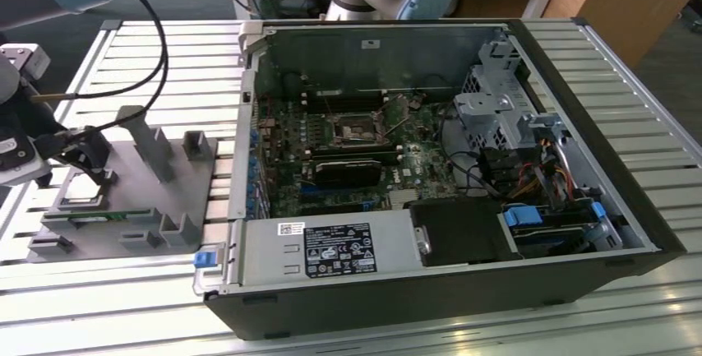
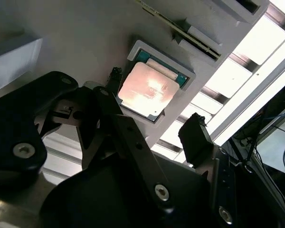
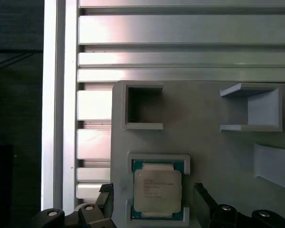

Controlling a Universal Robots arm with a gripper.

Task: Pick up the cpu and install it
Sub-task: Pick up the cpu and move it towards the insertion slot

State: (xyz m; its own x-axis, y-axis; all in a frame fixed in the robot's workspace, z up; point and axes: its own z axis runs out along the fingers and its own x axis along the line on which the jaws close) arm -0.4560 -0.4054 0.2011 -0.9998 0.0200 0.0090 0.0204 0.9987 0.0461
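Tool (image 2: 154, 102) wide open astride cpu (image 3: 157, 191), nothing gripped yet.
Cpu is seated flat in a recess of the grey tray (image 3: 204, 118), at the exterior view's left of the open PC case (image 1: 614, 233); fingers (image 3: 200, 197) are held either side, apart from it. Risk, as judged: if closed off-centre, chip could be tilted or jammed vs. recess walls, or slipped & lost into gaps of the slatted metal desk (image 1: 131, 307). Wooden furniture w/ cables is seen at far side.

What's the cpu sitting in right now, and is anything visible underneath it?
The cpu lies in a raised-rim pocket of the grey holder, which rests on the slatted table. The pocket floor beneath it is covered. The open gripper straddles it.
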